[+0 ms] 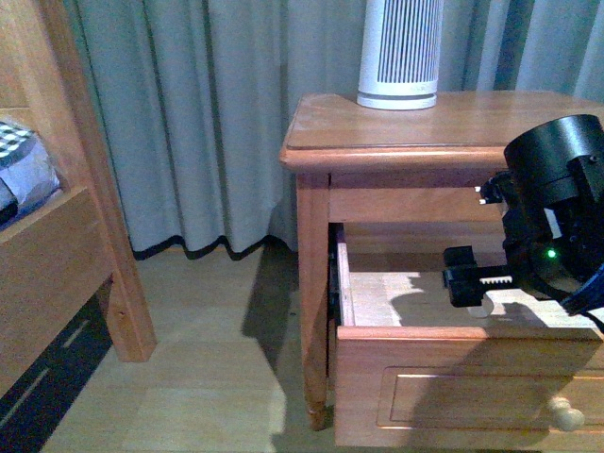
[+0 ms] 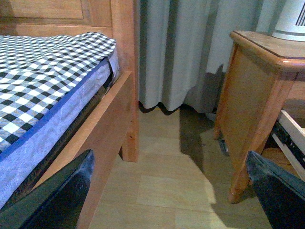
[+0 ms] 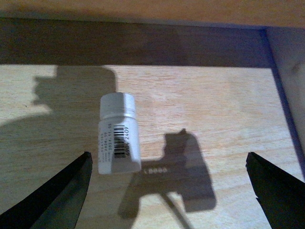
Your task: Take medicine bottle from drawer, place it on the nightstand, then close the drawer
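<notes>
Grey curtains (image 1: pixel 208 113) behind nightstand (image 1: pixel 453 118), drawer (image 1: pixel 453 373) open w/ medicine bottle (image 3: pixel 119 136) inside.

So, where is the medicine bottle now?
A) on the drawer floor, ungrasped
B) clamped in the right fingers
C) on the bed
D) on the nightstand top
A: the medicine bottle sits in the drawer, on its floor, between the spread right fingers, touching neither.
</notes>
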Controlling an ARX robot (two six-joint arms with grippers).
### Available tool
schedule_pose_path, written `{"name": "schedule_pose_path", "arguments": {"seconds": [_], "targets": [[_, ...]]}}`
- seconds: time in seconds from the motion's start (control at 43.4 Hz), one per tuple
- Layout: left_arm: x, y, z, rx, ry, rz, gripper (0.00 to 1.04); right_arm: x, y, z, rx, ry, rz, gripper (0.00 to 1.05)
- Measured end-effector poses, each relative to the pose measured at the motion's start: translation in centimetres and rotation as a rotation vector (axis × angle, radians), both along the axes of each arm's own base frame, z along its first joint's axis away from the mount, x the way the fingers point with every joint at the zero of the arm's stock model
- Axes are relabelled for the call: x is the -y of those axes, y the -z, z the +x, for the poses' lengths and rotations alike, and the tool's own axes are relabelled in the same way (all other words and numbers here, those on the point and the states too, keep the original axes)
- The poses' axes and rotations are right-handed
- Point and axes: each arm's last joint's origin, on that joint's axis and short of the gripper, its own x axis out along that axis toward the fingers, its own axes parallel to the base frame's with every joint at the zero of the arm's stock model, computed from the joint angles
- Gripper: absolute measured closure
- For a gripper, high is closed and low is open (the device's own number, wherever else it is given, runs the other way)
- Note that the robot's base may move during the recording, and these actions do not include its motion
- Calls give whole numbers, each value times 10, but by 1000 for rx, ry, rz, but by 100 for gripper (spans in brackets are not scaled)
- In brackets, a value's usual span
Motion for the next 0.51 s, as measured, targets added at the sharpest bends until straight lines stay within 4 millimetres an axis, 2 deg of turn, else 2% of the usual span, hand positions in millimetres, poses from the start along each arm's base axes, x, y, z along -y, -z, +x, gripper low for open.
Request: {"name": "schedule_pose_path", "arguments": {"seconds": [0.507], "targets": [[0,0,0,0,0,0,7,-14,41,23,14,-41,3,7]]}}
